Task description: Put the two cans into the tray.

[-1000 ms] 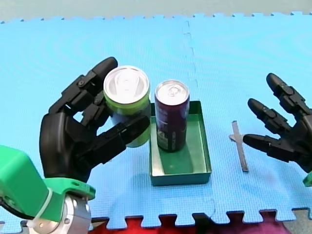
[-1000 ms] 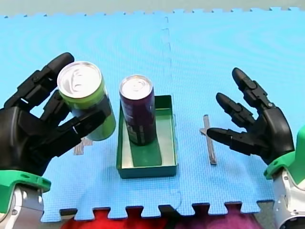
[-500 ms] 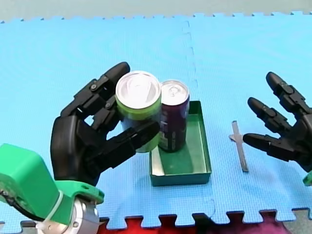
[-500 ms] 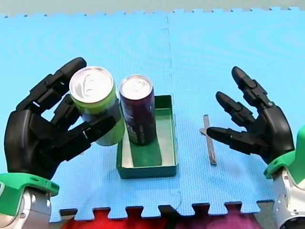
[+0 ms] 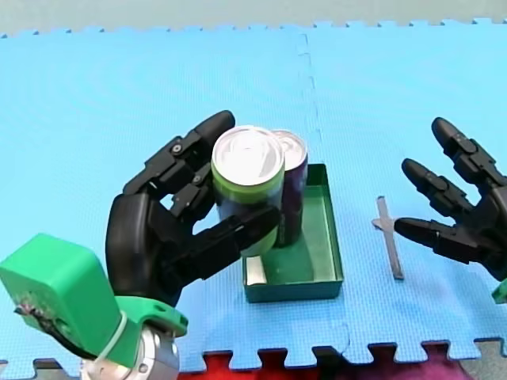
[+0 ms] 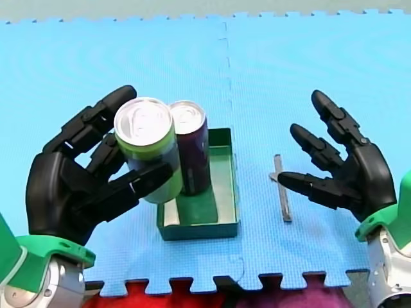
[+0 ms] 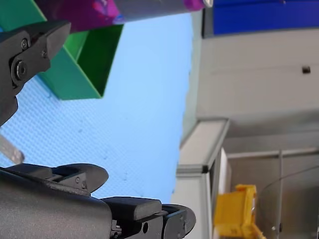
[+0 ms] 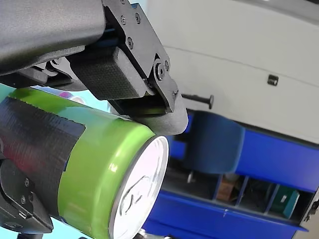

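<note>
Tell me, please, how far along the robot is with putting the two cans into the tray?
Done: the purple can stands upright in the green tray. In hand: the left robot hand grips the green can over the tray's left edge, beside the purple one. Left: set it inside and release. The right robot hand, open, is right of the tray.

No legible txt/brand on green can (image 5: 249, 178) or purple can (image 6: 193, 157), seemingly.

Your left hand (image 5: 158, 237) has carried the green can (image 5: 247, 182) toward 3 o'clock. It now overlaps the tray's (image 5: 337, 245) 9 o'clock wall, just beside the purple can (image 5: 295, 198).
</note>
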